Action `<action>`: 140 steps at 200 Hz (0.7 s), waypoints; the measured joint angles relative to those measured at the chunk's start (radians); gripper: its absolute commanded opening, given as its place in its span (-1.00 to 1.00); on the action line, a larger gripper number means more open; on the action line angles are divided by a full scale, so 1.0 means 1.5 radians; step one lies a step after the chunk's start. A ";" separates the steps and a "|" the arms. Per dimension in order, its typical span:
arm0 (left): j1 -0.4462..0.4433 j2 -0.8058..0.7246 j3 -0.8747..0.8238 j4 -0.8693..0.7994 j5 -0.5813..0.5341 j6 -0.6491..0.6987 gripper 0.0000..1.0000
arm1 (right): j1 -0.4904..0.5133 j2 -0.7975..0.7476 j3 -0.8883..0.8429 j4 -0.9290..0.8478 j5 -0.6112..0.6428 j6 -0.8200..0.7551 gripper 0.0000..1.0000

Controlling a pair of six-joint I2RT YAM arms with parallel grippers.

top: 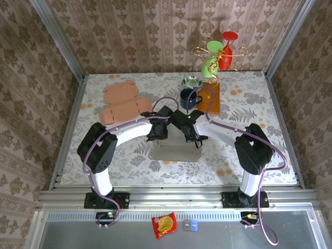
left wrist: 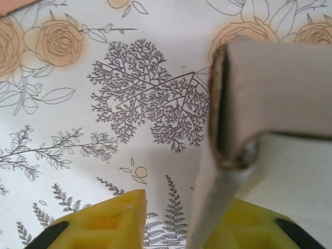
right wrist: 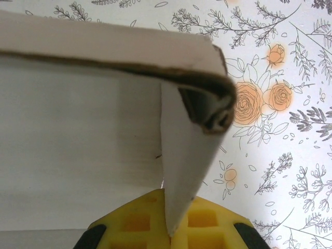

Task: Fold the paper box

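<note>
Folding stands partway: paper box point(top: 174, 154) rests mid-table point(top: 270, 104) between both arms, its corner walls raised and doubled over. Right gripper point(right wrist: 168, 228) pinches one side wall. Left gripper point(left wrist: 176, 228) stands parted, gripping nothing. Closing probably remains.

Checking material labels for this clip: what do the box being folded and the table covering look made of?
The box: thin paperboard, matte off-white face; the bent corner shows a brown fibrous cut edge. The table covering: probably printed cloth or vinyl, matte, with a flat floral and fern pattern; which of the two, the look leaves open.
</note>
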 measured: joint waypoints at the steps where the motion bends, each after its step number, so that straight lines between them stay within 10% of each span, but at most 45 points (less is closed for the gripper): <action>1: 0.000 -0.001 -0.001 0.001 -0.001 0.001 -0.31 | 0.000 0.000 0.000 0.000 0.000 0.000 -1.00; 41: 0.000 -0.017 -0.014 0.004 -0.008 0.012 -0.34 | 0.008 -0.005 0.000 0.001 0.006 0.000 -1.00; 81: 0.000 -0.017 -0.016 0.019 0.013 0.024 -1.00 | 0.008 -0.005 0.000 0.006 0.002 0.000 -1.00; 140: 0.000 -0.016 -0.016 0.020 0.019 0.017 -1.00 | 0.008 -0.005 0.000 0.007 0.001 0.000 -1.00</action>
